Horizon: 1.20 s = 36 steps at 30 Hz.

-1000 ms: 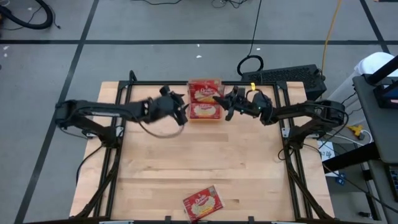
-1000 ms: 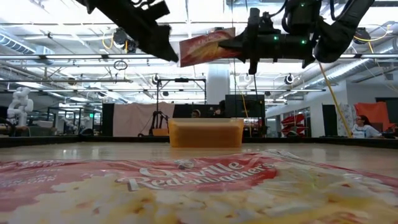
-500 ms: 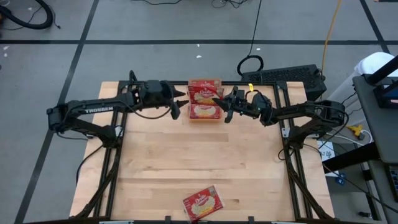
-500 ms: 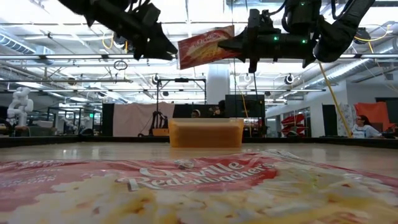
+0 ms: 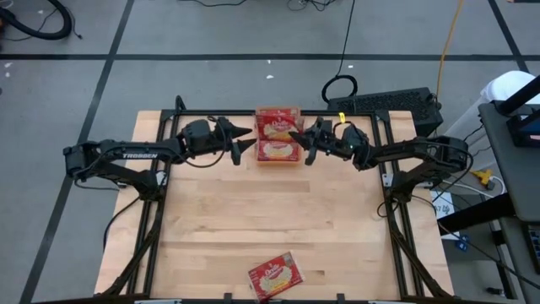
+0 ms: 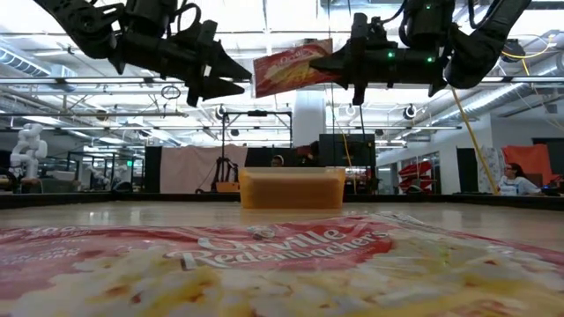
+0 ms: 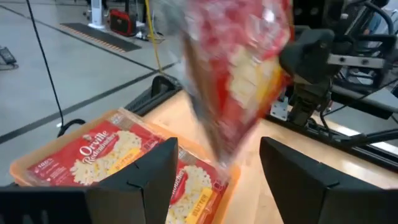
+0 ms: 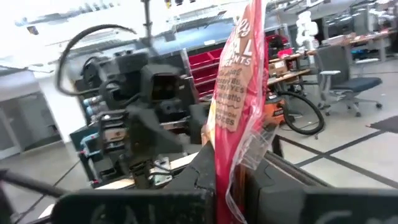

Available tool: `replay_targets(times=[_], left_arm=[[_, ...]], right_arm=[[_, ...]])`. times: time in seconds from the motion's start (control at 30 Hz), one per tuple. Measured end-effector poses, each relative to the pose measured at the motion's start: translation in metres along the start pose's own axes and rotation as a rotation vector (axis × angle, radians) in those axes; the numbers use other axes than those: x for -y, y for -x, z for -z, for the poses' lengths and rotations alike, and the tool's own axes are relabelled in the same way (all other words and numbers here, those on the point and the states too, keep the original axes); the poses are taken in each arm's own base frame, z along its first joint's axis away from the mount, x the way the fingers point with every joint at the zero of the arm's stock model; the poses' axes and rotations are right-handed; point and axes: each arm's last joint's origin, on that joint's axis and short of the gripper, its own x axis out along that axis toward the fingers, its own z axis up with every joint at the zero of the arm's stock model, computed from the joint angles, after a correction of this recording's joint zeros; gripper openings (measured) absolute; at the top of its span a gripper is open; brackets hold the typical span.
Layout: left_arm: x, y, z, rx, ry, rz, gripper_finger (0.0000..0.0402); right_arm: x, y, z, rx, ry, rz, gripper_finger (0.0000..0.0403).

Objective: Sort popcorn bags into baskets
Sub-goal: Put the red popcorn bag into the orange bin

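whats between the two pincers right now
The popcorn bag, clamped in the right pincer, hangs above the orange basket. The left pincer, open, is clear of it; the low view shows this.

One red popcorn bag (image 6: 286,66) hangs above the orange basket (image 5: 257,158) holding two; another (image 5: 274,275) lies near the table's front edge.

"Orville Redenbacher's" runs in white script across the red popcorn bag (image 6: 264,255) lying on the table in the low view. The same "Orville Redenbacher's" reads on the bag (image 7: 102,155) in the orange tray (image 7: 28,171), beyond the left arm's open jaws. White "TROSSEN" lettering stands on the left arm (image 5: 139,155). Print on the bag (image 8: 239,87) between the right arm's jaws can partly be read.
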Motion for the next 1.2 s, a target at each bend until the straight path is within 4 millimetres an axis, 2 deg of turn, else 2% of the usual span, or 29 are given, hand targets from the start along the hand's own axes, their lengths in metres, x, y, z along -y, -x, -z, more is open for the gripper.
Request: replay_targets(times=[0.2,0.33,0.47,0.73,0.9,1.03,1.2], left_arm=[[0.011,0.002,0.013,-0.043,0.011,0.042,0.0202],[0.030,0.004,0.025,-0.080,-0.050,0.118,0.0183],[0.050,0.007,0.031,-0.096,-0.103,0.197,0.0168],[0.079,0.014,0.038,-0.091,-0.223,0.318,0.0154],[0.091,0.018,0.043,-0.113,-0.252,0.369,0.0152],[0.098,0.021,0.048,-0.142,-0.261,0.397,0.0152],[0.103,0.023,0.051,-0.161,-0.269,0.408,0.0152]], right_arm=[[0.031,-0.012,-0.014,-0.080,-0.062,0.111,0.0009],[0.054,-0.024,-0.021,-0.210,-0.059,0.206,0.0008],[0.075,-0.028,-0.020,-0.245,-0.115,0.285,0.0013],[0.099,-0.034,0.004,-0.233,-0.238,0.338,0.0009],[0.113,-0.048,0.023,-0.285,-0.293,0.348,0.0012],[0.118,-0.057,0.030,-0.307,-0.299,0.353,0.0013],[0.121,-0.059,0.036,-0.322,-0.312,0.364,0.0015]])
